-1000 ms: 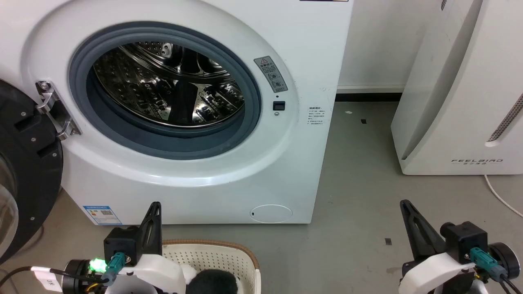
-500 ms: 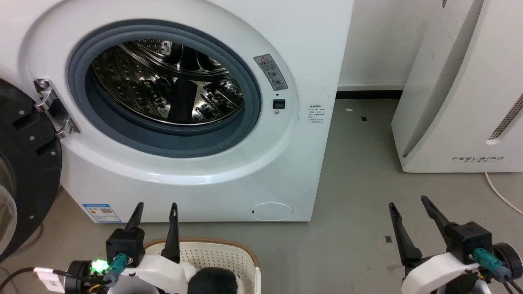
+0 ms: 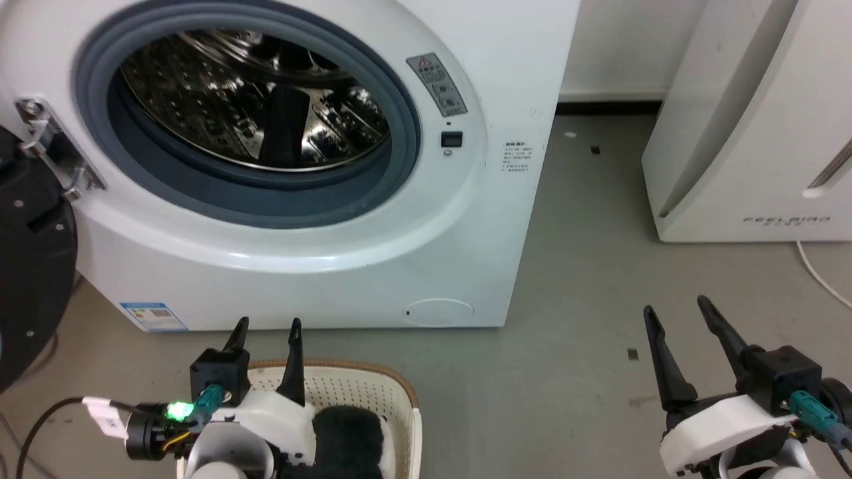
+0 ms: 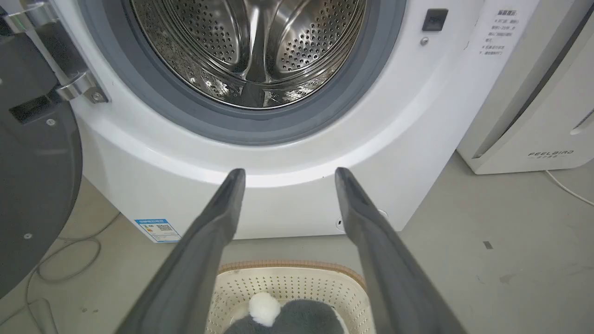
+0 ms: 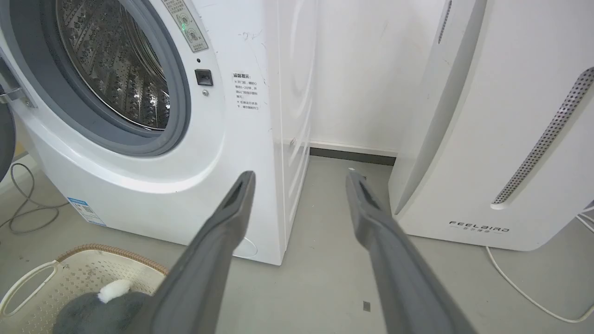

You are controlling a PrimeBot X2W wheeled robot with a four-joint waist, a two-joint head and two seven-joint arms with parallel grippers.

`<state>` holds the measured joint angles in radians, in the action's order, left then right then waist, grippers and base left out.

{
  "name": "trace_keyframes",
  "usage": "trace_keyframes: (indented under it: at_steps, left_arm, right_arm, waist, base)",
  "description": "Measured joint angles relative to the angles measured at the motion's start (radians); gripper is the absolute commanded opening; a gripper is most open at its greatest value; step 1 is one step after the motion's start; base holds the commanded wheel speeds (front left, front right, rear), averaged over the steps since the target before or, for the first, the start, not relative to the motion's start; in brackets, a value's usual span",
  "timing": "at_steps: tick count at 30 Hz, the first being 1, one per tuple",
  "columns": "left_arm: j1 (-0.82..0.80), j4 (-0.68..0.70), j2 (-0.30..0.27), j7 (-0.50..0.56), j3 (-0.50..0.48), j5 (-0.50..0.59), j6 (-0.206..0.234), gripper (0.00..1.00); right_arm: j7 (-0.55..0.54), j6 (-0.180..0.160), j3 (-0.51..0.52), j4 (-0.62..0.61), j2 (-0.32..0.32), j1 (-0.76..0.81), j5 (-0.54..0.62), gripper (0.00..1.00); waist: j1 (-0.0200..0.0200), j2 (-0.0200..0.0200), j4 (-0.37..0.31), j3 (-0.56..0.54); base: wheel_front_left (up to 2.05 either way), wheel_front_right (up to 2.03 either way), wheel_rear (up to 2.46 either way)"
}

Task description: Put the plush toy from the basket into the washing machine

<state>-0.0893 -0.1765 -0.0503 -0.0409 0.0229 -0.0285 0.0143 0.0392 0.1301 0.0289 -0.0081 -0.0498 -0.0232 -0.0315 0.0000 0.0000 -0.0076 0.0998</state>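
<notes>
The washing machine stands before me with its steel drum exposed inside the grey gasket. The cream basket sits on the floor at its foot, and the dark fluffy plush toy lies in it. In the left wrist view the plush toy shows a white tuft inside the basket. My left gripper hovers open over the basket's far rim, holding nothing. My right gripper is open and empty over bare floor to the right. The right wrist view has the basket and toy at lower left.
The black round door hangs open at the machine's left. A white FEELBIRD appliance stands at the right, with a strip of grey floor between it and the machine. Cables trail on the floor at the left and right.
Both grippers' fingers, together a second ago, have spread apart. The head camera has tilted down, so the machine sits higher in the picture and more of the basket shows.
</notes>
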Motion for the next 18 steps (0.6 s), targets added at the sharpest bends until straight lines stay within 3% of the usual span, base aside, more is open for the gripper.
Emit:
trace_keyframes:
  at_steps: [18]
  left_arm:
    - [-0.170,-0.230,-0.021,0.019,0.032,-0.025,-0.018,1.00]
  right_arm:
    - [0.035,0.000,0.029,-0.022,0.000,-0.081,-0.034,1.00]
  waist:
    - [0.0000,0.0000,-0.018,0.190]
  base:
    - [0.00,0.00,0.00]
